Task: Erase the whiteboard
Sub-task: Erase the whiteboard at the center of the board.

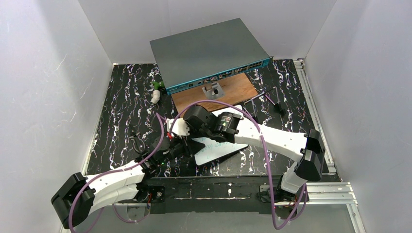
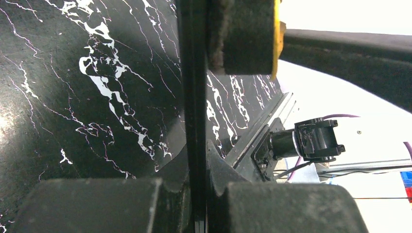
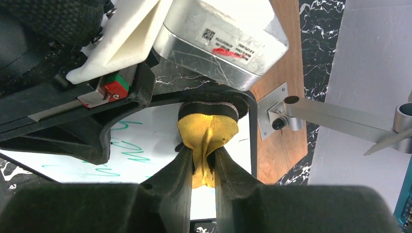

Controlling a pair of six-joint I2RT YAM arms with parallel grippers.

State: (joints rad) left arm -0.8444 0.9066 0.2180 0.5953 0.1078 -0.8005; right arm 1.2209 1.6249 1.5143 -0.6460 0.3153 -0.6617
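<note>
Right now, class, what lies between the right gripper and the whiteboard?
A yellow eraser, dark felt pad toward the whiteboard, pinched in the right gripper; right wrist view.

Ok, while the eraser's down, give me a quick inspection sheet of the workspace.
Surface: black marbled table.
Job's things: whiteboard, green writing on it; yellow eraser at its edge, contact unclear.
Clutter: grey box with teal front, wooden board with metal bracket, small white-green item beside the box.
Grippers: left gripper clamps the whiteboard's rim; right gripper pinches the eraser.
Cables: purple cables loop over both arms.
Surroundings: white walls; metal rail at right.
</note>
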